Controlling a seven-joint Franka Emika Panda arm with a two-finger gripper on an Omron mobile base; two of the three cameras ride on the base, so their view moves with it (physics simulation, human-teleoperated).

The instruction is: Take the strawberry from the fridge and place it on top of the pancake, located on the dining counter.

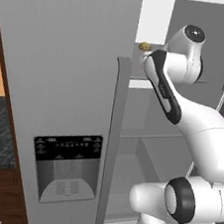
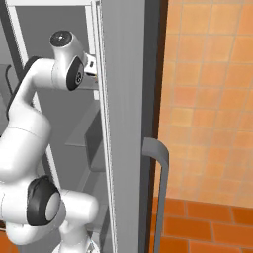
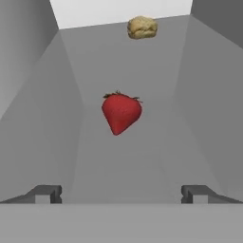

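The bright red strawberry [image 3: 121, 113] lies on a grey shelf inside the fridge [image 1: 63, 77], straight ahead of my hand. My gripper [image 3: 121, 194] is open, its two dark fingertips [image 3: 46, 193] spread wide and well short of the berry, with nothing between them. From the base, my arm reaches into the open fridge compartment at upper-shelf height; the hand itself is hidden behind the wrist and the door. The pancake and the dining counter are out of view.
A small tan-yellow lumpy food item [image 3: 142, 27] sits further back on the same shelf, also visible at the door edge [image 1: 145, 47]. The fridge door [image 2: 123, 123] with its long handle [image 1: 112, 144] stands close beside my arm. Grey side walls hem in the shelf.
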